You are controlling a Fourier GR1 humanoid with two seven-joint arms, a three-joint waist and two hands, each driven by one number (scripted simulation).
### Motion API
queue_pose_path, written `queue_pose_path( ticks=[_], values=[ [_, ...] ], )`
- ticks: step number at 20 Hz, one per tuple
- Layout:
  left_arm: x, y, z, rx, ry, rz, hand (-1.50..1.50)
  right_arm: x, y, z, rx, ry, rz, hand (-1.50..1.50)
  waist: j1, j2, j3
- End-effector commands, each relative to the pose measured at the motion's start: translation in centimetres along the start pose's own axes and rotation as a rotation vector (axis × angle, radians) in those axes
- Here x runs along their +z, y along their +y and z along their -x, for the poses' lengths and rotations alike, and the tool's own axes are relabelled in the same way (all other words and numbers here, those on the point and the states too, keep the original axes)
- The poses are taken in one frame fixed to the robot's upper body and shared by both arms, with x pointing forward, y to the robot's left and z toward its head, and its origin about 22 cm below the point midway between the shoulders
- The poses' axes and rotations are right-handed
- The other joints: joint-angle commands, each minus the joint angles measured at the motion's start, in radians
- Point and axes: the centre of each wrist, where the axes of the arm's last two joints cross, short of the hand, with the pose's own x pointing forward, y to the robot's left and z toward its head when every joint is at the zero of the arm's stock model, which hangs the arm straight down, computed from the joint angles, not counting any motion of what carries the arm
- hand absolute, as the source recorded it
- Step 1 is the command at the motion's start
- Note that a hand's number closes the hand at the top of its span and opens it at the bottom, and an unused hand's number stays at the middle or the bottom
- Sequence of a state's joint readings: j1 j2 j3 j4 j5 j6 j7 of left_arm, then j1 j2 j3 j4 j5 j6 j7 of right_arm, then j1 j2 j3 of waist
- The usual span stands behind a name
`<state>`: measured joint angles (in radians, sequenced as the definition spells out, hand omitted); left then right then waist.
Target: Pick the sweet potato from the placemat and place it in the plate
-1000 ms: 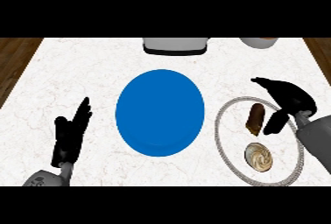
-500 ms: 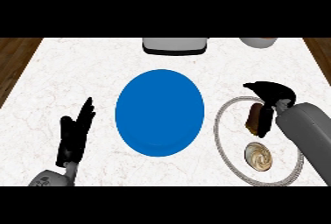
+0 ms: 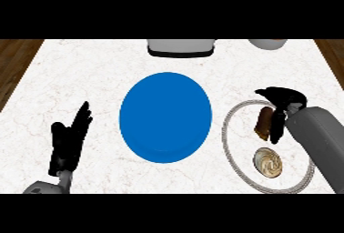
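Note:
The brown sweet potato lies on a round, grey-rimmed placemat at the right of the counter. My right hand sits over the potato's far end, its fingers not yet closed round it, one dark finger along the potato's right side. The forearm hides the mat's right part. A blue plate lies bare in the middle of the counter, left of the mat. My left hand rests open at the lower left, fingers pointing away from me.
A beige swirled round object lies on the placemat just nearer to me than the potato. A grey appliance and a pale bowl stand at the counter's far edge. Wooden floor shows past both side edges.
My right hand has moved left and down onto the sweet potato but its fingers have not yet closed round it. The potato stays where it was. The left hand has barely shifted.

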<state>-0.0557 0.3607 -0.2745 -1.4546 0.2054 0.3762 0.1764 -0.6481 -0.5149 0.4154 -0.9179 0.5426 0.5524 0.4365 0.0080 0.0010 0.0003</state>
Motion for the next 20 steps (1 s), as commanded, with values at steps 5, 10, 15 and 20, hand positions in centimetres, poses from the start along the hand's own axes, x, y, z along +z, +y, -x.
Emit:
queue_pose_path(
  ticks=[5,10,15,20],
  values=[
    [-1.1,0.1,-0.8,0.007,0.003,0.005,0.0,-1.9,2.6,1.1,0.009,0.008,-0.031,-1.5,-0.005,0.0,0.0],
    [-1.4,0.9,-0.5,-0.007,0.002,-0.001,0.0,-2.8,4.6,0.3,0.001,-0.006,-0.021,-1.5,-0.002,0.0,0.0],
    [0.2,-0.9,0.6,0.007,0.011,0.013,0.0,-2.7,1.2,1.1,0.003,0.023,-0.052,-1.5,0.002,0.001,0.0],
    [-0.5,-1.2,0.0,-0.011,0.014,0.006,0.0,-3.7,5.9,1.5,0.083,-0.043,-0.004,1.5,0.0,0.001,0.0]
  ],
)
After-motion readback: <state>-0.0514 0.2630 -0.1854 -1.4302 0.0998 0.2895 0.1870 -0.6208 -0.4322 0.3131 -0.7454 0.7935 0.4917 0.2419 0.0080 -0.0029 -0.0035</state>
